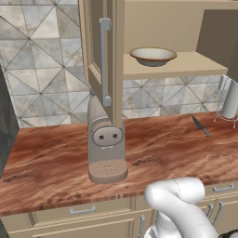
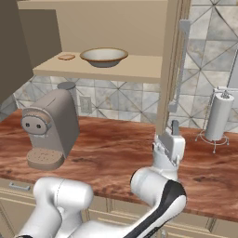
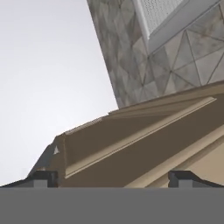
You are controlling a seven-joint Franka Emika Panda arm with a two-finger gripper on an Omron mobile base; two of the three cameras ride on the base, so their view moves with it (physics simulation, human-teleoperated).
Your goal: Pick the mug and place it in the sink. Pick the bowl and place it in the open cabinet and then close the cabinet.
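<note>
Your arm [image 2: 158, 195] rises from the base in a bend: white upper link low, then a dark-banded elbow, then the wrist climbing upright. Your hand [image 2: 174, 132] points upward at the top of it. In the hand view your fingertips [image 3: 43, 178] stand at the two far sides (as wide apart as they go), nothing between them.

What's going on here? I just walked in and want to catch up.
The bowl already sits on the shelf of the open cabinet, beside a small flat round thing. The robot's end effector is open and empty, raised above the counter close to the edge of the right-hand cabinet door, which is not yet shut. A coffee machine, a knife and a paper towel holder stand on the counter.
</note>
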